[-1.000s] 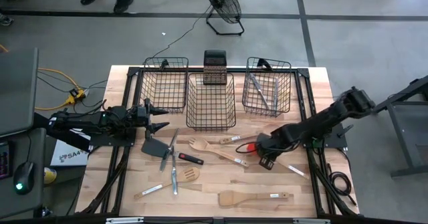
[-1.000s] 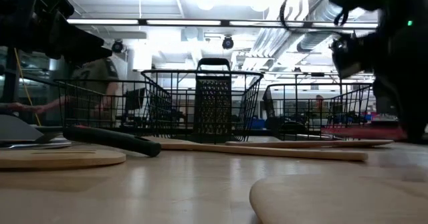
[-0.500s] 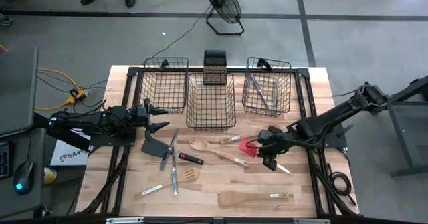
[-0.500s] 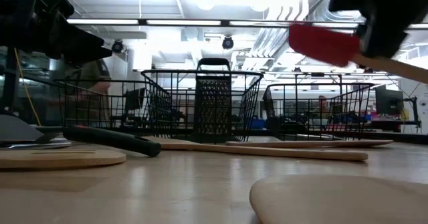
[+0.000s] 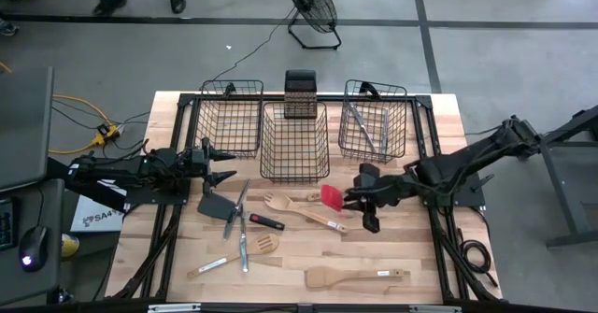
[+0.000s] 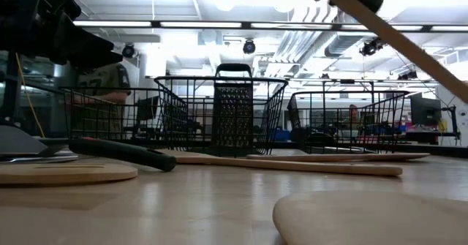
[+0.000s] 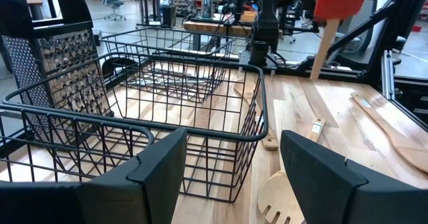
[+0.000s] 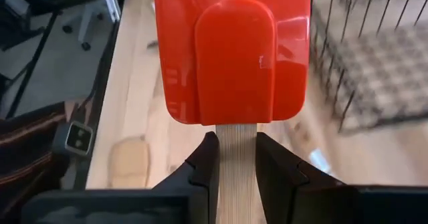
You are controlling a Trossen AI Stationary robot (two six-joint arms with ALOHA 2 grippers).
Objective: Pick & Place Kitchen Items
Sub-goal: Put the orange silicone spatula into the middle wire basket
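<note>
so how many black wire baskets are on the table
3, in a row along the table's far edge: left basket, middle basket in front of the box grater, and right basket, which holds metal tongs. None looks hidden.

Red, black and pale wood on a light plank table

The spatula (image 8: 233, 57) filling the upper centre of the right wrist view has a glossy red blade and a pale, finely striped wooden handle, flanked by the right gripper's (image 8: 235, 167) black fingers. In the high view, the table (image 5: 280, 262) at centre shows light wood planks with a black frame; three black wire baskets (image 5: 295, 143) form a grid pattern near the upper centre. A black spatula (image 5: 215, 206) lies left of centre, pale wooden utensils (image 5: 355, 277) sit lower centre, and silver cutlery (image 5: 244, 248) lies beside them. The grater (image 7: 57, 73) at the left of the left wrist view is dark with dotted perforations.
</note>
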